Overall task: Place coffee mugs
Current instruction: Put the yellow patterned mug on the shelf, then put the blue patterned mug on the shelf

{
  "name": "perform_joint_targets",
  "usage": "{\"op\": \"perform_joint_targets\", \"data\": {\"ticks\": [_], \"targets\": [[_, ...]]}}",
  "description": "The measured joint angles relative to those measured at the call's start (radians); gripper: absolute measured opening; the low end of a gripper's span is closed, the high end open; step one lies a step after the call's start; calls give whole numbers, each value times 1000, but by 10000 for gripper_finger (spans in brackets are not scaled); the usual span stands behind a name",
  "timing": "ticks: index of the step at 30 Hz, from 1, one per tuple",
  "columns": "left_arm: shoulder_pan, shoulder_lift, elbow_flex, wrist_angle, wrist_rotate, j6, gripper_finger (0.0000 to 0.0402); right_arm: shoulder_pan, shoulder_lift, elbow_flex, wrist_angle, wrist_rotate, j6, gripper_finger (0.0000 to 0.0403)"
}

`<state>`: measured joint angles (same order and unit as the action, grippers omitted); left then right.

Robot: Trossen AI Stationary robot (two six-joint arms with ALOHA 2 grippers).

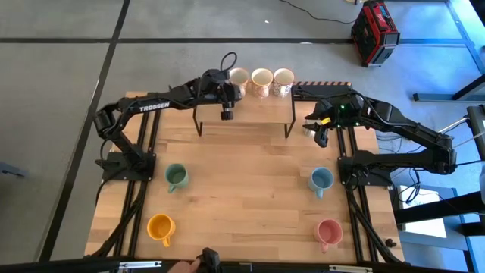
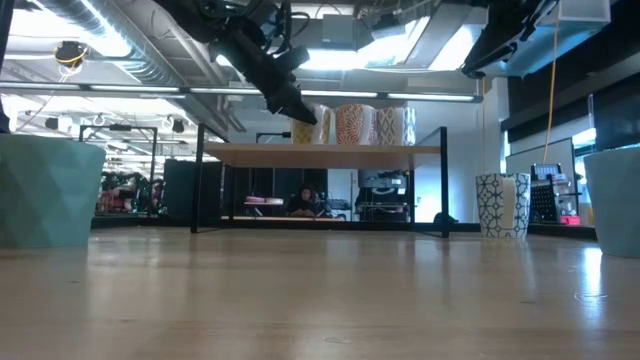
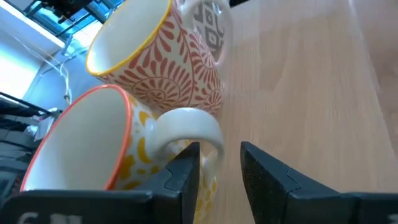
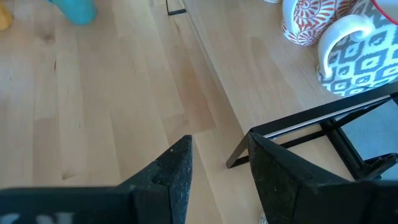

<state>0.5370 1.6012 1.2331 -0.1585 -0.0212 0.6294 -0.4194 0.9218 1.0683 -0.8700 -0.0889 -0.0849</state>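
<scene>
Three patterned coffee mugs [image 1: 261,81] line the wooden shelf [image 1: 250,114]. The left gripper [image 3: 219,168], fingers spread, straddles the yellow-patterned mug's handle [image 3: 186,127], apparently letting go. Beside the shelf, the right gripper [image 4: 217,165] waits, fingers apart and empty.

**Readable text: one brand name**

In the high view, upper left of centre, white capitals reading "TROSSEN" run along the left arm [image 1: 151,106]. In the left wrist view, pale characters at the bottom left corner are cut off and unreadable. Nothing else carries legible lettering.
</scene>
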Motion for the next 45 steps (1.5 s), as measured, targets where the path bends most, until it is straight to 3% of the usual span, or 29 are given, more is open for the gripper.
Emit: {"op": "perform_joint_targets", "data": {"ticks": [16,21,30,34,39,42,45], "targets": [[-98,0,0,-70,-304,-52,119,0,0,0,0,-1,1,147],[-131,-38,0,-126,-381,-149,119,0,0,0,0,-1,1,147],[-210,-245,0,-194,-310,-381,119,0,0,0,-1,-2,10,147],[-243,-319,0,-211,-244,-461,119,0,0,0,-1,13,117,147],[-283,-372,0,-334,-199,-565,119,0,0,0,-80,173,347,152],[-310,-375,0,-411,-193,-577,119,-1,6,0,-147,265,421,175],[-341,-375,0,-443,-193,-576,119,-2,35,0,-209,294,495,208]]}}
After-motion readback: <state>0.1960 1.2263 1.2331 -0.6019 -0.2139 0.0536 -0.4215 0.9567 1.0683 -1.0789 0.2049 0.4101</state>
